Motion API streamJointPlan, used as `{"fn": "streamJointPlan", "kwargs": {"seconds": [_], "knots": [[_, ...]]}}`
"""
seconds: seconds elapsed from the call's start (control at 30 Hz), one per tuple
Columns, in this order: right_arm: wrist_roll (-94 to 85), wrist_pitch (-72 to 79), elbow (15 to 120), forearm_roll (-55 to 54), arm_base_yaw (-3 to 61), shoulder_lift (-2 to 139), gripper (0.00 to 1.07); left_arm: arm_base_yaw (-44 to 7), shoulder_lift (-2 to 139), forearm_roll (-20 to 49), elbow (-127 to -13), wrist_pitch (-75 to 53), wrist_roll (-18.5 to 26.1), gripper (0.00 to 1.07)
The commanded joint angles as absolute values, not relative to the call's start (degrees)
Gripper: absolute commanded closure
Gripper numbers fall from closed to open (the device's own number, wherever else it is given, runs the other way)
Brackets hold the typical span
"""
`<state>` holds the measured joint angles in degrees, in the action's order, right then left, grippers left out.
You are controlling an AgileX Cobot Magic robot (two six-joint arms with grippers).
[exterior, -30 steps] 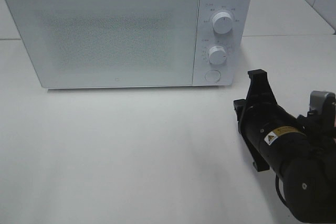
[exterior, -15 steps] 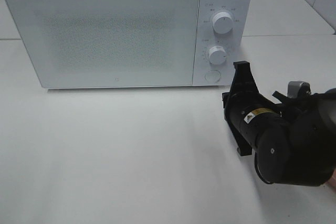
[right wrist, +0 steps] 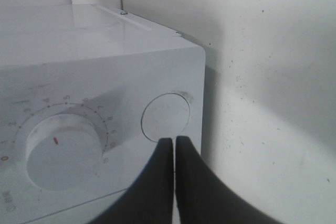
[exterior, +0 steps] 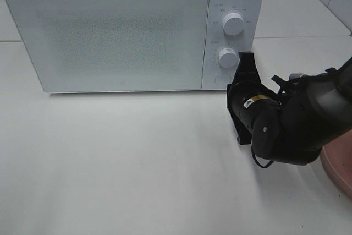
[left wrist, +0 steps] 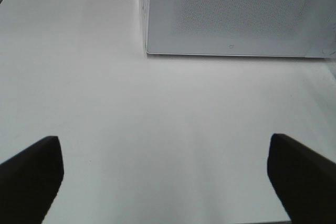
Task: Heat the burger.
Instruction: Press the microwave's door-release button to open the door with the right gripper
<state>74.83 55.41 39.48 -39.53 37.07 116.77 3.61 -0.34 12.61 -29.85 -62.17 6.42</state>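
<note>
Burger: not seen in any view; its location cannot be told.

Table (exterior: 137,163): white, bears all items listed.

Microwave (exterior: 132,31): white, at the far side of the table. Door (exterior: 82,37) shut, speckled panel, contents not visible. Control strip on the right side of the front.

Right arm (exterior: 291,130): black, reaching in from the right toward the control strip.

Plate (exterior: 341,163): pink, only partly in frame at the right edge, near the arm's base; what lies on it cannot be seen.

Upper knob (exterior: 233,24) and lower knob (exterior: 227,57): white, round, one above the other. The lower one carries a red mark in the right wrist view.

Button (right wrist: 165,117): round, white, below the lower knob.

Right gripper (right wrist: 174,141): fingers pressed together, nothing between them. Tips stand at the rim of the button; contact cannot be confirmed.

Left gripper (left wrist: 168,182): fingers (left wrist: 31,177) spread wide, holding nothing, over bare table and facing the door. Outside the high view.
</note>
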Motion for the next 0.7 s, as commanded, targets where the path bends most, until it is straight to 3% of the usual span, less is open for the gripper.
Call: {"fn": "streamJointPlan", "kwargs": {"seconds": [0.03,0.7], "knots": [[74.6,54.55,41.02,-38.39,36.21,117.51,1.07,3.55,-1.43,12.72,-29.62,-61.42,6.3,0.09],[75.0,51.51,48.76,-37.87,34.15,123.01,1.07,3.55,-1.38,12.66,-29.62,-61.42,6.3,0.09]]}}
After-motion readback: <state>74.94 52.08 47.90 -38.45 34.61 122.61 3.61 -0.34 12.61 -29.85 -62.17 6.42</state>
